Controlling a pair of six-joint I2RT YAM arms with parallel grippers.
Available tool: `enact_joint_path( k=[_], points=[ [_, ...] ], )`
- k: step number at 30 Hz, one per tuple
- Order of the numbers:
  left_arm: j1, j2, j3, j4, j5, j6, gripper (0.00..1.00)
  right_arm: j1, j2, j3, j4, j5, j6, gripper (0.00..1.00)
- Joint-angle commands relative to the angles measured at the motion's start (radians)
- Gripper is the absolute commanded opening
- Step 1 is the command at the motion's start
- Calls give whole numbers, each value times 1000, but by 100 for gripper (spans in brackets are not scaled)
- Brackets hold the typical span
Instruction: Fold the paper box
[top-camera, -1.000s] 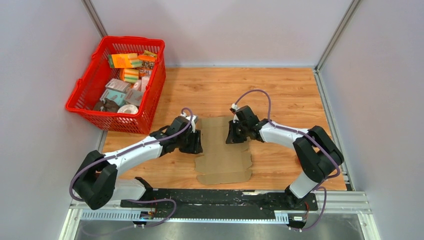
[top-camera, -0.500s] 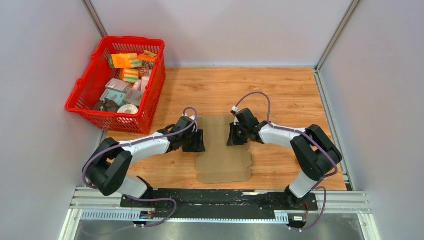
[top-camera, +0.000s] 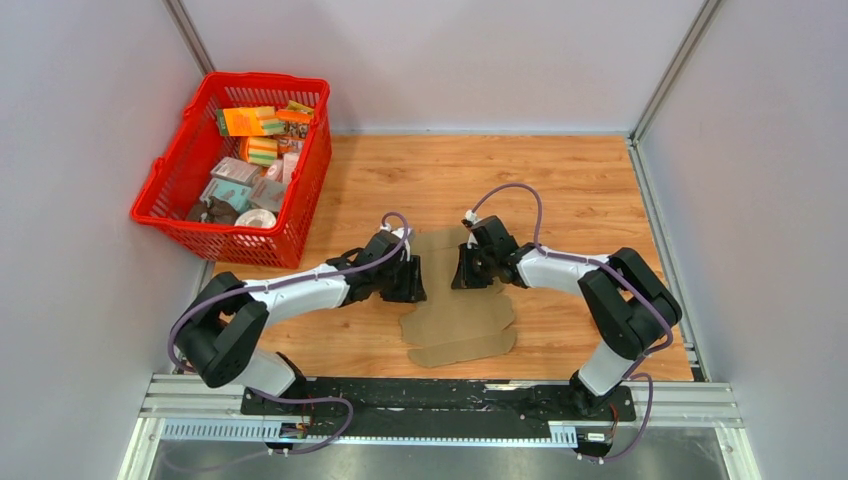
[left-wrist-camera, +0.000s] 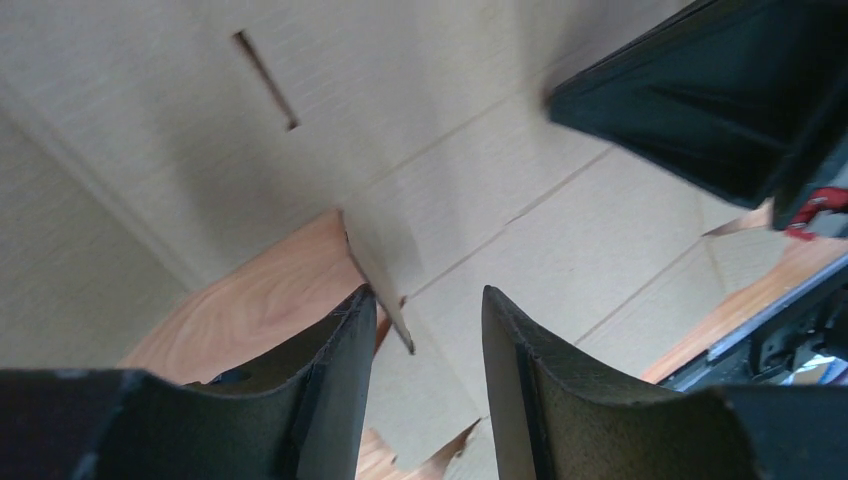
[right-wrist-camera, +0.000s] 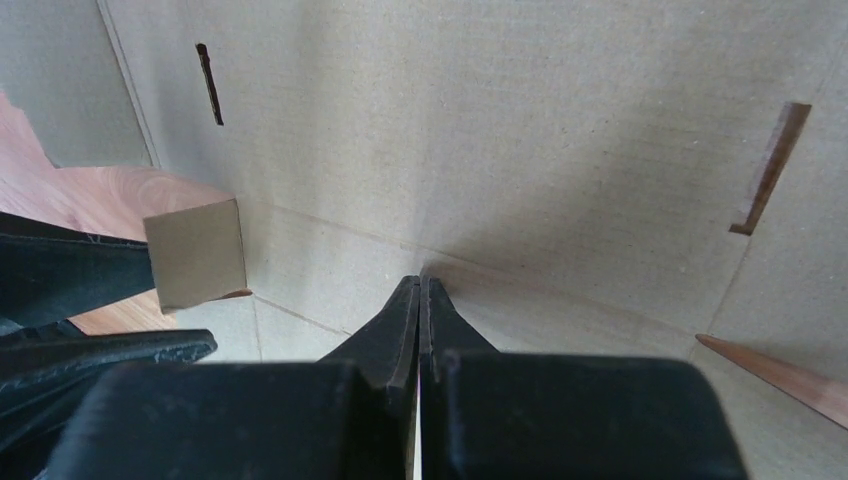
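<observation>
Left wrist view has our left claw (left-wrist-camera: 425, 300), jaws apart, astride a raised tab (left-wrist-camera: 385, 265) of the paper box (top-camera: 455, 320) lying on the counter (top-camera: 560, 190) between the arms, so we should nip that tab squarely while the closed right claw (right-wrist-camera: 420, 285) pins the box down.

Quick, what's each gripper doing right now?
Left gripper: open, a raised flap of the paper box between its jaws, not clamped.
Right gripper: shut, holding nothing.
</observation>
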Motion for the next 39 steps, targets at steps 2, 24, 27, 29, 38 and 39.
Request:
enact_joint_path(
  k=[2,24,27,29,38,39],
  points=[
    [-21,22,55,102,11,-36,51,7,28,-36,39,-2,25,0],
    [46,-59,148,-79,-22,144,64,7,8,-30,25,-24,25,0],
    [150,-68,184,-128,-33,190,64,5,-4,-10,10,-36,8,2],
    [207,-39,211,-149,-21,225,64,5,-6,3,-7,-34,1,4],
    [264,208,446,-226,-10,305,60,5,-27,85,-94,-68,-71,20],
    [266,225,464,-226,-7,306,58,4,-35,95,-108,-67,-82,22]
  ],
)
